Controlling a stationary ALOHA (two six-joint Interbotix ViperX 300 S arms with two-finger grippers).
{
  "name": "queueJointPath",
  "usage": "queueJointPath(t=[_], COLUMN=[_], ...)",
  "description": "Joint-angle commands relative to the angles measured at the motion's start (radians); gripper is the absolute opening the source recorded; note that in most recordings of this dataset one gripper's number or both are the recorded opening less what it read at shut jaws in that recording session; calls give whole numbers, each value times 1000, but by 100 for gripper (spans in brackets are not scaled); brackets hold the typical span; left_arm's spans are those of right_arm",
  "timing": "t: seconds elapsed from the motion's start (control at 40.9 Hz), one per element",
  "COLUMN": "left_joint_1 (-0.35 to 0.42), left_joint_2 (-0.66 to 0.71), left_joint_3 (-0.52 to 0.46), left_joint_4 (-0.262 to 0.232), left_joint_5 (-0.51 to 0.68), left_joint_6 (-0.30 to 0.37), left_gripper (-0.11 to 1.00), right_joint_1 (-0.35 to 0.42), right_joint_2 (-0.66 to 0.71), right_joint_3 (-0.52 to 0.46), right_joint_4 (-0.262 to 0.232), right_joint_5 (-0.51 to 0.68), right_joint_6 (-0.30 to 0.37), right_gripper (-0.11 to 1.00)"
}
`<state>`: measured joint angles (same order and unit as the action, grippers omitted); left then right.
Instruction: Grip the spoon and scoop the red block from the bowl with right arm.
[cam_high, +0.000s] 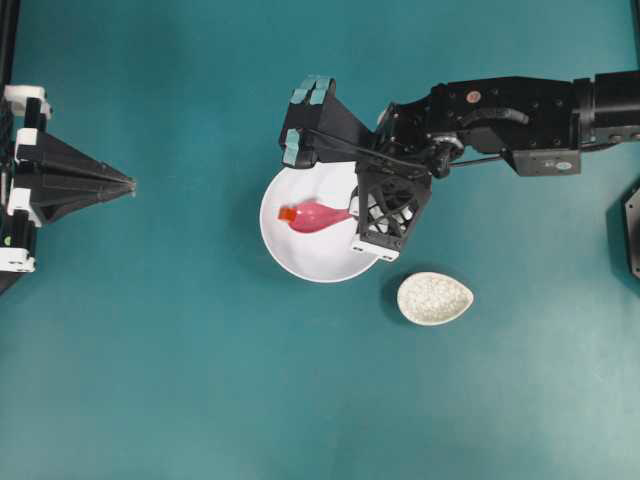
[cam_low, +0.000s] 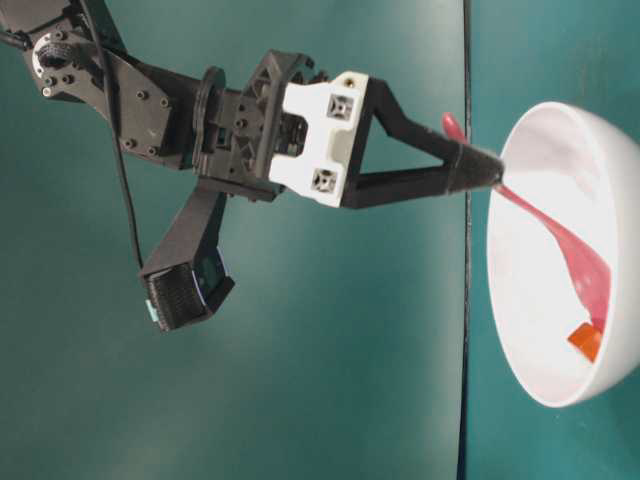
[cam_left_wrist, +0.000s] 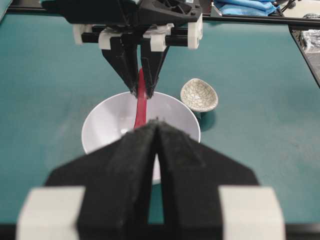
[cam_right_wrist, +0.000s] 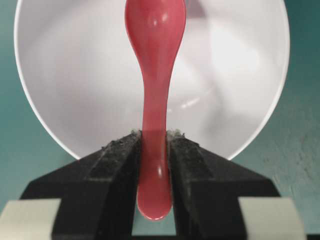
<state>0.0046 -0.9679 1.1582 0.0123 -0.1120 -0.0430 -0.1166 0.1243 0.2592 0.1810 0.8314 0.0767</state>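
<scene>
The white bowl (cam_high: 320, 258) sits mid-table; it also shows in the table-level view (cam_low: 530, 300) and the right wrist view (cam_right_wrist: 75, 75). My right gripper (cam_high: 352, 213) is shut on the handle of the pink spoon (cam_high: 318, 216), whose scoop lies down in the bowl. The red block (cam_high: 287, 213) touches the scoop's tip near the bowl's bottom (cam_low: 587, 341). In the right wrist view the spoon (cam_right_wrist: 155, 60) runs between the fingers of the right gripper (cam_right_wrist: 154, 134), and the block is hidden. My left gripper (cam_high: 130, 185) is shut and empty at the far left.
A small speckled cream dish (cam_high: 434, 298) stands on the table just right of and below the bowl, and shows in the left wrist view (cam_left_wrist: 199, 95). A black fitting sits at the right edge (cam_high: 632, 230). The table is teal.
</scene>
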Motion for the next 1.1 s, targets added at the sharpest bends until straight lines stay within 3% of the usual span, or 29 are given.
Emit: queueJointPath(t=[0.0, 0.269, 0.465, 0.807, 1.076], left_joint_1=[2, 2, 2, 2, 2], left_joint_2=[3, 3, 3, 3, 3], left_joint_3=[-29, -29, -29, -29, -29], left_joint_4=[3, 3, 3, 3, 3], left_joint_5=[-5, -5, -5, -8, -8], left_joint_6=[0, 0, 0, 0, 0], left_gripper=[0, 0, 0, 0, 0], right_joint_1=[-2, 11, 20, 61, 86], right_joint_2=[-15, -28, -61, -210, -360], right_joint_3=[-26, -5, 58, 295, 486], right_joint_4=[5, 8, 11, 12, 11], right_joint_5=[-26, -87, -179, -420, -624], right_joint_6=[9, 12, 54, 132, 141], right_gripper=[24, 24, 24, 24, 24])
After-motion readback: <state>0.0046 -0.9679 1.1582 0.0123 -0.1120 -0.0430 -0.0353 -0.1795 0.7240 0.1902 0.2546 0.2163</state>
